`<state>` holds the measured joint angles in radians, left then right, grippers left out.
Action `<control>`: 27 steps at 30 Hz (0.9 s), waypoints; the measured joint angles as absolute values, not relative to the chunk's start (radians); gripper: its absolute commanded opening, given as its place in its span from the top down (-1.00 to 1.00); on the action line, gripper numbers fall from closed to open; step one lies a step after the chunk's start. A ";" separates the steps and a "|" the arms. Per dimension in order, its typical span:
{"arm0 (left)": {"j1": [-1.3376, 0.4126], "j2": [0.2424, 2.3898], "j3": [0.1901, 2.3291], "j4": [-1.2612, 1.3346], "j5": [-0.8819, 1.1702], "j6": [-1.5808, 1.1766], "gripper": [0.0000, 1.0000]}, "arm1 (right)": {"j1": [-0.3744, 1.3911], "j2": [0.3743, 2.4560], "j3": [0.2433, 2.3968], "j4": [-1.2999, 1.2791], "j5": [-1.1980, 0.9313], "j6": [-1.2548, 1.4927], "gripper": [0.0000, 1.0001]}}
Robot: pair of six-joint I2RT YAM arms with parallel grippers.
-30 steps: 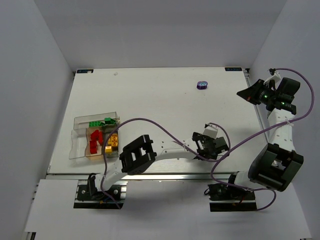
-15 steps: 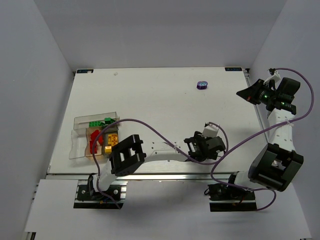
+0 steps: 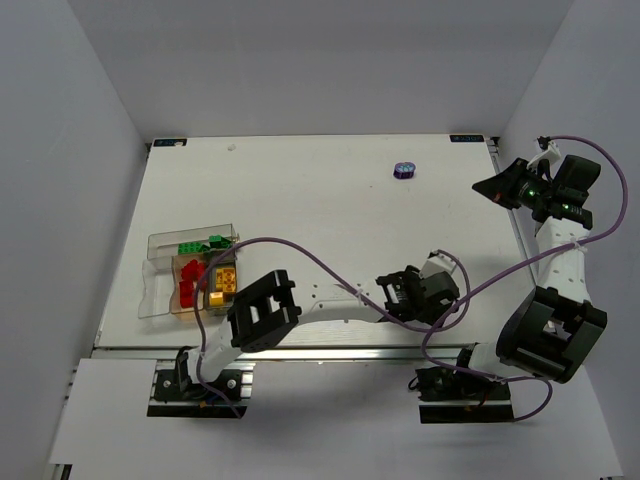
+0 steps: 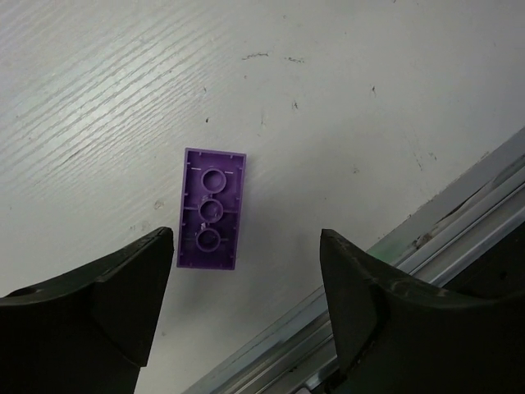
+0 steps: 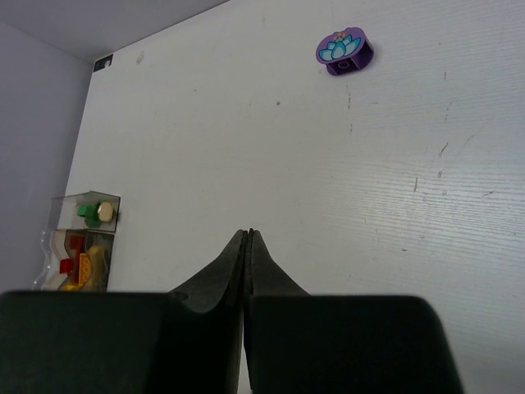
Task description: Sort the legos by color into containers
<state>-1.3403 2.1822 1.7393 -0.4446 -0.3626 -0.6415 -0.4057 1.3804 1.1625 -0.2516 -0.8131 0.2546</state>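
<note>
A purple brick (image 4: 211, 208) lies studs-down on the white table near its front edge. My left gripper (image 4: 246, 242) is open just above and short of it, and the brick sits nearer the left finger (image 4: 123, 287). In the top view the left gripper (image 3: 393, 297) hides the brick. A round purple piece with a lotus (image 3: 404, 169) (image 5: 345, 52) lies at the far right. The containers (image 3: 190, 270) (image 5: 82, 242) at the left hold green, red and yellow bricks. My right gripper (image 3: 495, 188) (image 5: 248, 234) is shut and empty, raised at the right edge.
The table's metal front rail (image 4: 426, 222) runs just beside the left gripper's right finger. The left arm's purple cable (image 3: 300, 250) loops over the table's middle. White walls enclose the table on three sides.
My left wrist has turned and shifted slightly near the front edge. The right arm, the containers and the round purple piece have not moved.
</note>
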 measured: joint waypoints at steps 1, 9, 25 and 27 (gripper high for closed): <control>-1.340 2.197 1.762 -0.454 -0.360 -0.632 -0.66 | -0.406 1.380 1.163 -0.252 -0.815 0.255 1.00; -1.340 2.284 1.829 -0.493 -0.359 -0.575 -0.67 | -0.407 1.380 1.163 -0.252 -0.818 0.255 1.00; -1.341 2.317 1.836 -0.529 -0.432 -0.540 0.86 | -0.413 1.380 1.163 -0.252 -0.834 0.255 1.00; -1.336 2.304 1.817 -0.535 -0.459 -0.548 1.00 | -0.413 1.380 1.163 -0.251 -0.834 0.255 1.00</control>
<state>-1.3365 2.3043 1.8172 -0.5350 -0.4587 -0.5476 -0.4133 1.3804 1.1625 -0.2512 -0.8341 0.2550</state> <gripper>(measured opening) 0.460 0.005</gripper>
